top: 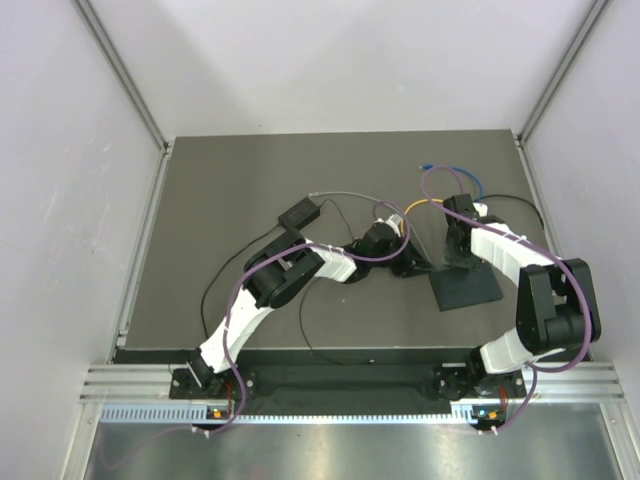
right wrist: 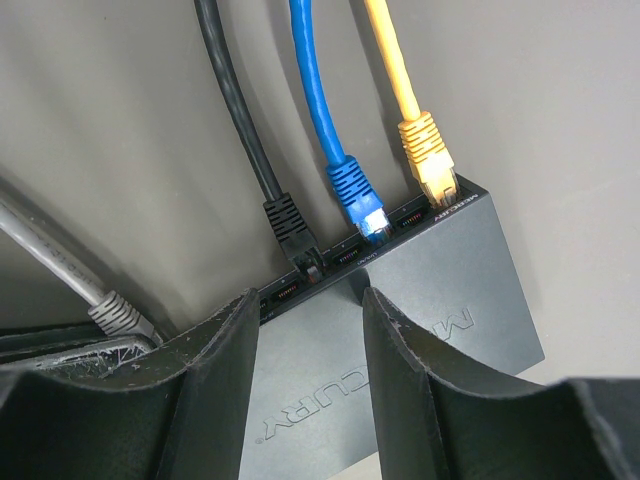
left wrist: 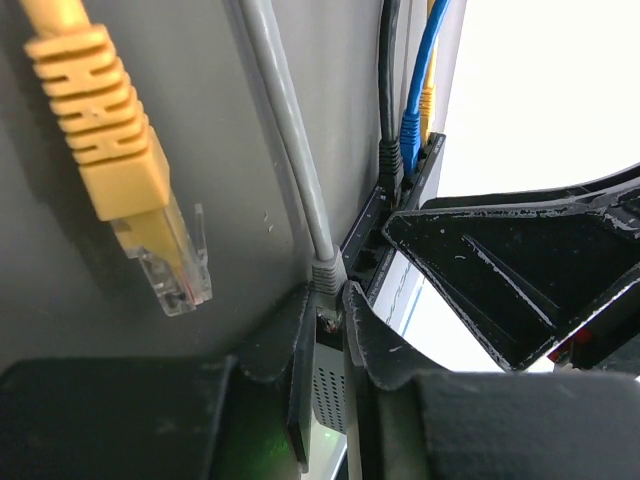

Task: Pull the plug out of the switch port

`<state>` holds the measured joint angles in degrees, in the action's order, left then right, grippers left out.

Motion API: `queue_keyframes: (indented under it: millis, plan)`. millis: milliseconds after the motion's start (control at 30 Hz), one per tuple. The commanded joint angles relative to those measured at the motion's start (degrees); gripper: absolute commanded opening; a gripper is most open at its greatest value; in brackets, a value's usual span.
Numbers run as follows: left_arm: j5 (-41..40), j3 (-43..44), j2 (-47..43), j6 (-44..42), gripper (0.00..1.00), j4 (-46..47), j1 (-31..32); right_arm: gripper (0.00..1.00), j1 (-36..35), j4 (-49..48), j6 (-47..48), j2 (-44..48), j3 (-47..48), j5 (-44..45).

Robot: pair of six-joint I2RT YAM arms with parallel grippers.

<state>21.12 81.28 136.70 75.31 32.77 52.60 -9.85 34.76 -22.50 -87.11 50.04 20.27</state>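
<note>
Here, left gripper pinching grey plug — at switch

One switch lies on the one table. Four plugs stand at the switch: one grey plug, one black plug, one blue plug and one yellow plug. A fifth, the loose yellow plug, makes two yellow ones. There is one small block. Two arms: left arm, right arm. Two pincers: left pincer, right pincer.
</note>
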Motion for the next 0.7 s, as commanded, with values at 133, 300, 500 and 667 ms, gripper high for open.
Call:
queue_keyframes:
  millis: [133,300,500,667]
  plan:
    - [-1.52,-1.29,5.06,0.01,0.00,-4.30,0.75,0.45,0.18,1.18,-1.93,-4.47,-4.07,-8.67]
    - [-4.24,-8.13,3.22,11.07,0.00,2.51,-0.83,0.45,0.18,1.01,-1.76,-4.65,-3.99,-8.85]
    - [-6.00,-7.45,2.08,11.01,0.00,0.55,-0.92,0.50,0.18,4.78,-4.64,-2.63,-1.27,-7.70]
    - [-7.41,-4.47,0.58,5.30,0.00,-3.58,-1.09,0.53,0.27,4.61,-7.21,-1.91,1.90,-9.90]
